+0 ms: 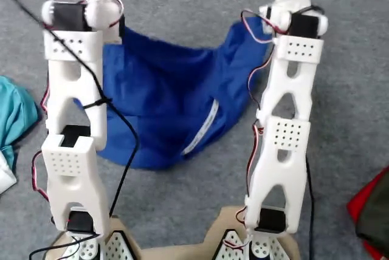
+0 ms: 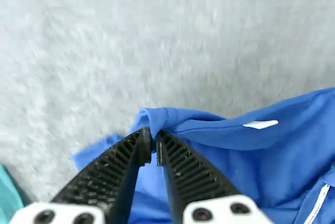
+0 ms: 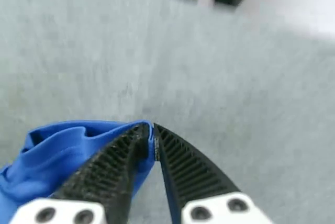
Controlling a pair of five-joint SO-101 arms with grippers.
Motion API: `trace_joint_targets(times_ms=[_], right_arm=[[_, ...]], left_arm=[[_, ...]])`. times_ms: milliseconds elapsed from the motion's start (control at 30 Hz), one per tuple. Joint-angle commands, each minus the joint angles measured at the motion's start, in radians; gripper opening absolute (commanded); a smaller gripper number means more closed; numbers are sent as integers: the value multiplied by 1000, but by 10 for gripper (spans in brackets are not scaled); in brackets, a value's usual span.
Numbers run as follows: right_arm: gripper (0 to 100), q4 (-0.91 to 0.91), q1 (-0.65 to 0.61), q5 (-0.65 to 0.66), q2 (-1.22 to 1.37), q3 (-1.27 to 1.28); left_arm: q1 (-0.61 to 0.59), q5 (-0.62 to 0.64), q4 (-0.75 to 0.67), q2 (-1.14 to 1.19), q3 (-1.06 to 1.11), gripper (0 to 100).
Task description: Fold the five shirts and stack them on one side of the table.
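Unreadable white label (image 2: 260, 124) on blue shirt (image 2: 272, 161)

Blue shirt (image 1: 164, 102) hangs over the grey table cover (image 1: 340, 90) between two white arms, the left arm (image 1: 70, 90) over one far corner and the right arm (image 1: 292, 120) over the other; a white strip (image 1: 203, 127) crosses the cloth, with a teal garment (image 1: 15, 117) at the left edge and a red-and-dark garment (image 1: 368, 208) at the right.
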Motion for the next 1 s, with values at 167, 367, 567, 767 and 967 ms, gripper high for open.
trace_joint_targets(times_ms=[167,367,567,767,967], right_arm=[[5,-25,-94,9,-509,-54],[5,-20,-140,2,-751,-44],[5,114,-151,2,-871,-45],[5,364,-145,-28,-978,-47],[5,324,-151,-92,-1148,-22]], left_arm=[[-158,6,18,-133,-381,19],[-238,3,18,-364,-367,19],[-307,8,18,-610,-295,19],[-393,8,18,-820,-163,19],[-410,3,18,-1009,-21,19]])
